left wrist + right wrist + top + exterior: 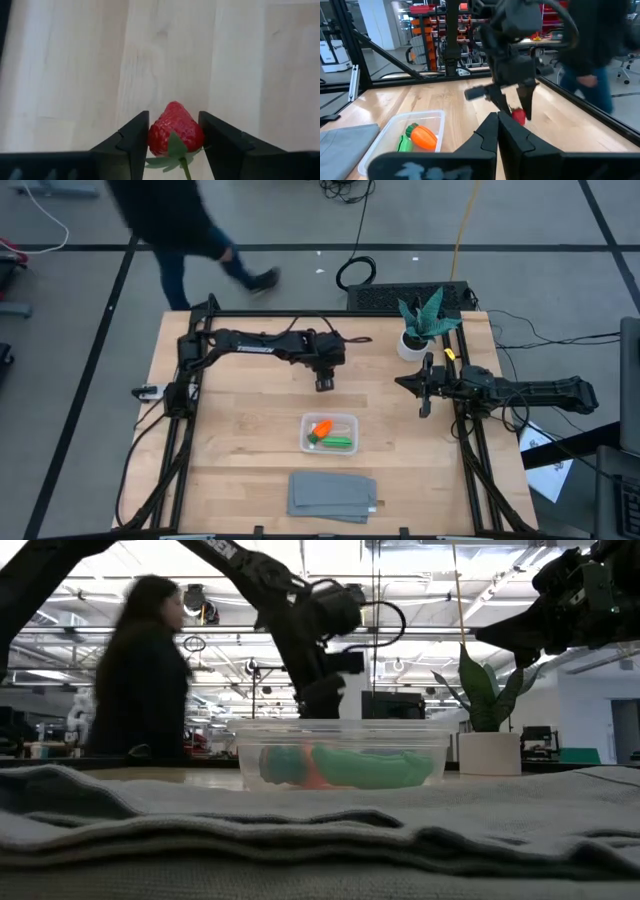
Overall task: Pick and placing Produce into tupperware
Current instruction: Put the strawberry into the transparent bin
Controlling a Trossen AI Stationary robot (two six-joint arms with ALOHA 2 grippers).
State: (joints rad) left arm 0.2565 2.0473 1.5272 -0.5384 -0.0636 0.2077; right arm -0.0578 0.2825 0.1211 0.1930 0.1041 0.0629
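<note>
A small red strawberry-like piece (175, 131) with green leaves sits between the fingers of my left gripper (324, 385), over the table's far middle. The clear tupperware (348, 420) stands nearer the front, with the orange carrot piece (322, 429) and the elongated green piece (340, 443) lying inside it. In the right wrist view the red piece (518, 116) hangs beyond the tupperware (385, 137). My right gripper (425, 387) waits shut at the table's right side, beside the plant. My left gripper pinches the red piece by its two opposite sides (154, 136) between its two fingers (134, 142). The fingers slant steeply down from above. The piece's pointed end faces the table and its leafy stem end (175, 150) faces back toward the wrist. It hangs a little clear of the wood.
A folded grey cloth (332, 495) lies by the near edge, in front of the tupperware. A potted green plant (420, 325) stands at the far right corner. A person (190, 230) walks past beyond the far edge. Bare wood lies between my left gripper and the tupperware.
</note>
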